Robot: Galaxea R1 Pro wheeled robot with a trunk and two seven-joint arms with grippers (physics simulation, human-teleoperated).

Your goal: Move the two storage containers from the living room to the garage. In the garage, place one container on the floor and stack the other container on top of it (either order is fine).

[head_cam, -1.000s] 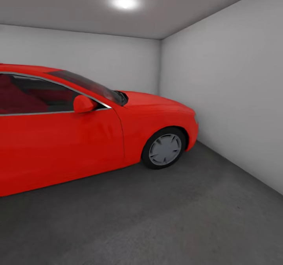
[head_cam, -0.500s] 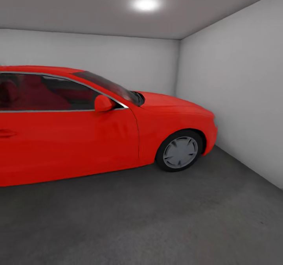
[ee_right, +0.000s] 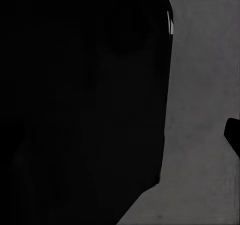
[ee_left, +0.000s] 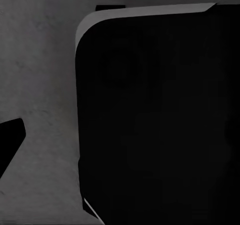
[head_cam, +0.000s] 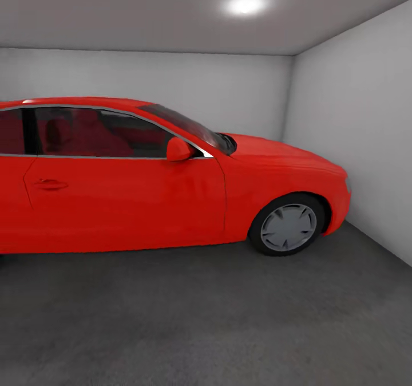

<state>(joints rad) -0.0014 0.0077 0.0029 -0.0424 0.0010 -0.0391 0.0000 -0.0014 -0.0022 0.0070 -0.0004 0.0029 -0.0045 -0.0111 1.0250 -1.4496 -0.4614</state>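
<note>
— What has changed for us since a second ago?

— Our head camera has swung to the left. The red car (head_cam: 171, 191) sits further right in the picture than before, and we now see its door handle (head_cam: 50, 184) and more of the side windows (head_cam: 91, 134). The car itself has not moved; only our view has.

— Where are we?

— In the garage. Plain grey-white walls (head_cam: 355, 134) meet in a corner behind the car's nose, a round ceiling light (head_cam: 246, 4) glows overhead, and the dark grey concrete floor (head_cam: 217, 317) stretches out bare in front of us. The car stands side-on, its front wheel (head_cam: 289, 225) with the grey hubcap near the right wall, its wing mirror (head_cam: 178, 149) at the front of the door.

— And the two storage containers?

— We can make out no red-orange bin in these views, so we cannot say where they are.

— What of our grippers?

— In both wrist views a large black body (ee_left: 160, 115) of our own robot blocks most of the picture, over the same mottled concrete. A dark tip (ee_left: 10, 140) juts in at the edge of the left wrist view and another (ee_right: 234, 135) in the right wrist view. We cannot tell whether either set of fingers is open or closed.
</note>
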